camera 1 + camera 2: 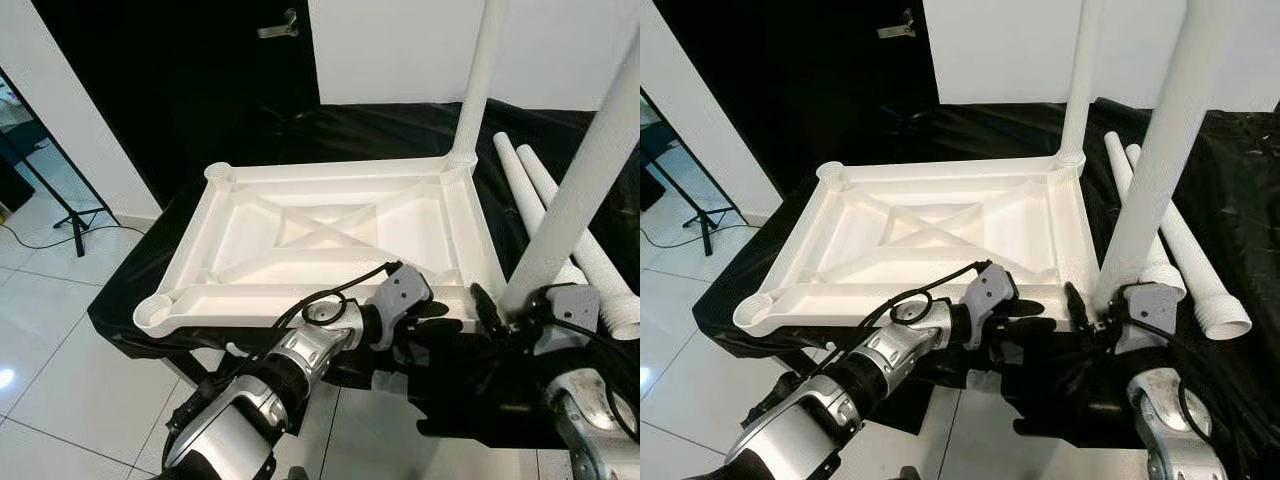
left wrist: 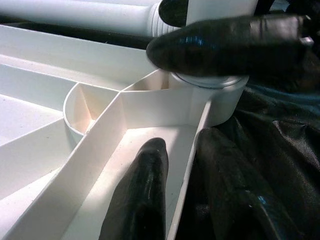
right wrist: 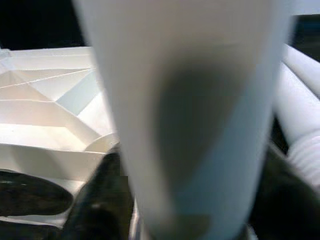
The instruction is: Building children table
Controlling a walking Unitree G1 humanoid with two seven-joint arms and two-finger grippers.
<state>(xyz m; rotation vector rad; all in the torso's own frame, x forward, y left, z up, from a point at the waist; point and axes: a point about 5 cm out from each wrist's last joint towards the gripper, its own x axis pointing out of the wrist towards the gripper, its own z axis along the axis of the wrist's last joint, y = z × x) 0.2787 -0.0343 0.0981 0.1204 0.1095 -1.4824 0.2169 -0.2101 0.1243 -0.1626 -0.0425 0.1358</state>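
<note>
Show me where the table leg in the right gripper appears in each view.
Left eye view: leg slants up at the right edge.
Right eye view: upright, right of centre.
Left wrist view: standing in the tabletop's corner socket.
Right wrist view: close up, between the jaws.
Landmark: that socket.

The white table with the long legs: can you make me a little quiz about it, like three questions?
1. True or false: the table top lies upside down on the black cloth.
2. How many legs stand in corner sockets now? A) one B) two C) four
3. Which gripper is around the near leg?

Key
1. True; its ribs face up.
2. B: the far leg and the near leg. Two spare legs lie on the cloth.
3. The right gripper, at the leg's base. The left gripper is at the table top's near rim beside that corner.
</note>
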